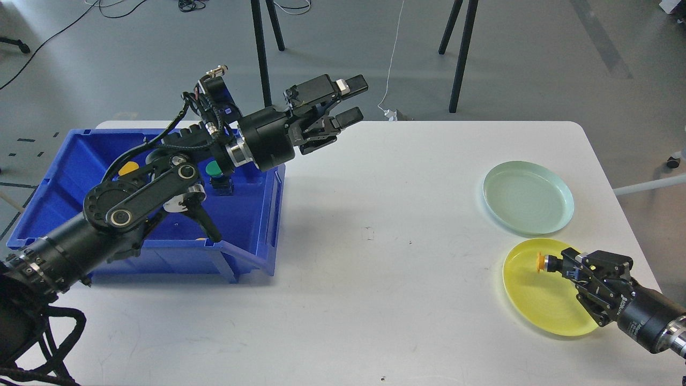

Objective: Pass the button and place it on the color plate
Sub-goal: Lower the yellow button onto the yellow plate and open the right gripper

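Observation:
My right gripper [557, 265] comes in from the lower right and is shut on a yellow-capped button [542, 262], holding it just over the yellow plate [536, 308]. A pale green plate [528, 197] lies behind it. My left gripper [351, 99] is open and empty, held in the air above the table's far edge, right of the blue bin [64, 161]. A green button [216, 170] and a yellow button [127, 168] lie in the bin, partly hidden by my left arm.
The white table [386, 279] carries the bin at the left and the two plates at the right. Black stand legs [260, 48] and a white cable [394, 59] are on the floor beyond the table's far edge.

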